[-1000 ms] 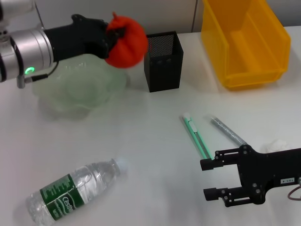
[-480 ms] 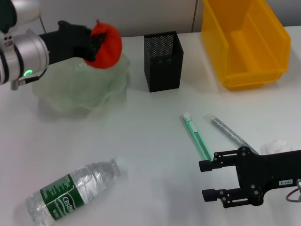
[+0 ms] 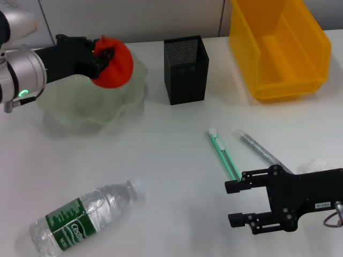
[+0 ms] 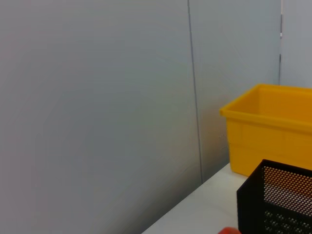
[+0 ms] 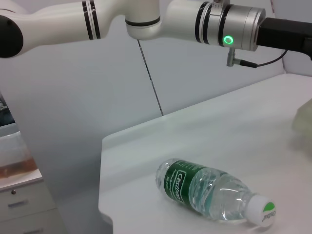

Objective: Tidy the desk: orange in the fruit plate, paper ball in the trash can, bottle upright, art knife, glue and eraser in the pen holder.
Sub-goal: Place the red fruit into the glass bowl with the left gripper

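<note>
**A:** White desk fills the head view, grey wall panels behind it. What's on it, biggest first?

**B:** Yellow bin at the upper right, presumably the trash can. Then the pale green fruit plate at the upper left, the bottle lying on its side at the lower left, and the black mesh pen holder at upper centre. Smaller: a green art knife and a grey stick, likely the glue, side by side right of centre, and the white paper ball at the right edge. I can't spot the eraser.

**A:** And the arms?

**B:** The left gripper is clamped on the orange, holding it over the plate's far side, just above the rim. The right gripper hovers low at the lower right with its fingers spread, holding nothing, near the knife's lower end.

**A:** So which step?

**B:** Orange into the plate, I'd say nearly done. Next it needs lowering into the plate's hollow, then a release and a straight lift away so it doesn't roll over the wavy rim.

**A:** After that?

**B:** Everything else looks untouched; the right gripper seems best placed for the knife.
</note>
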